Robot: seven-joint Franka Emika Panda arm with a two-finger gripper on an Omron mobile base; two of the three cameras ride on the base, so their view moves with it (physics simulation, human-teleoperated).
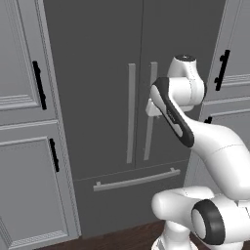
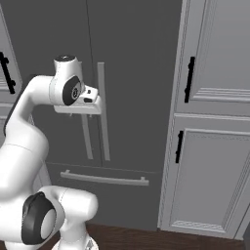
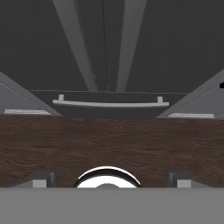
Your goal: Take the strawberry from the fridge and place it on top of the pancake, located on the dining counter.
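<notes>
Fridge doors shut; opening it comes first. End effector, fingers spread and empty, must reach the handle ahead.

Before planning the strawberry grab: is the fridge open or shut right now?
Shut. Both doors of the fridge lie flush, their bar handles side by side along a thin centre seam, and the bottom drawer is pushed in. No interior shows.
</notes>
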